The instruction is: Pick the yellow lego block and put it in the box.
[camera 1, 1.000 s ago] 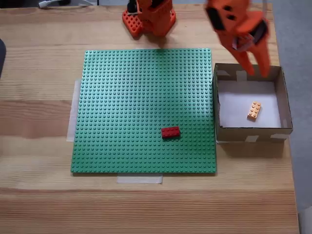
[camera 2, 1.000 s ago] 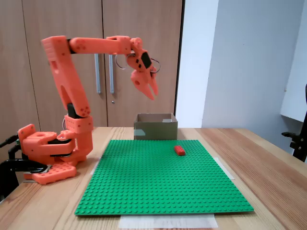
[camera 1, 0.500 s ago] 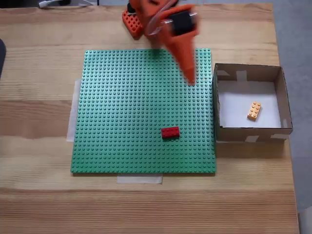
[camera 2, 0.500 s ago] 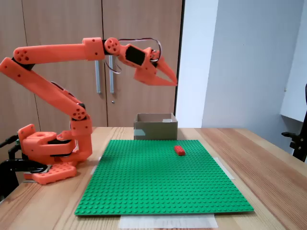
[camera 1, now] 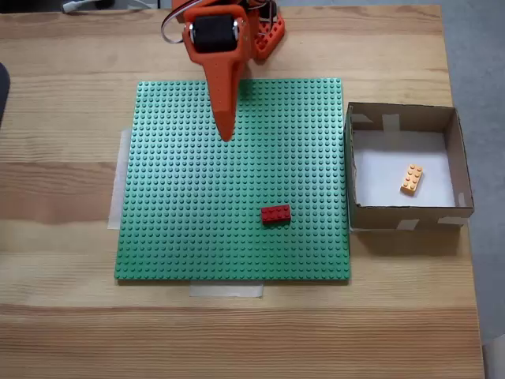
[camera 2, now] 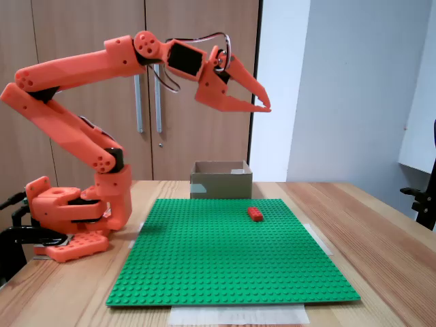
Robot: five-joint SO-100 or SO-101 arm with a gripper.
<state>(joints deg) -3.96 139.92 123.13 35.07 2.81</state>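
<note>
Our gripper (camera 1: 226,136), seen from the fixed view that looks down on the table, points out over the green baseplate (camera 1: 197,237) with its fingers drawn together to a single tip and nothing between them. From up here we can look straight into the box (camera 1: 402,215), and the yellow lego block (camera 1: 411,178) lies flat on its white bottom, studs up, a little toward the right wall and touching no side. The red brick (camera 1: 275,213) sits on the baseplate, well apart from the box.

Turning to the fixed view from the side, we see the gripper (camera 2: 266,106) held high above the table, its tips meeting or nearly so and carrying nothing. This view gives us the height of the arm, which the view from above flattens. The box (camera 2: 219,180) shows us an outer wall, so its contents are hidden; the red brick (camera 2: 255,213) lies in front of it.

We judge the block light, rigid and hard, with smooth plastic sides that could slip under a weak pinch. Were it to be taken up again, we would close the fingers across its two long sides, at the middle. As things lie, the task looks done.
</note>
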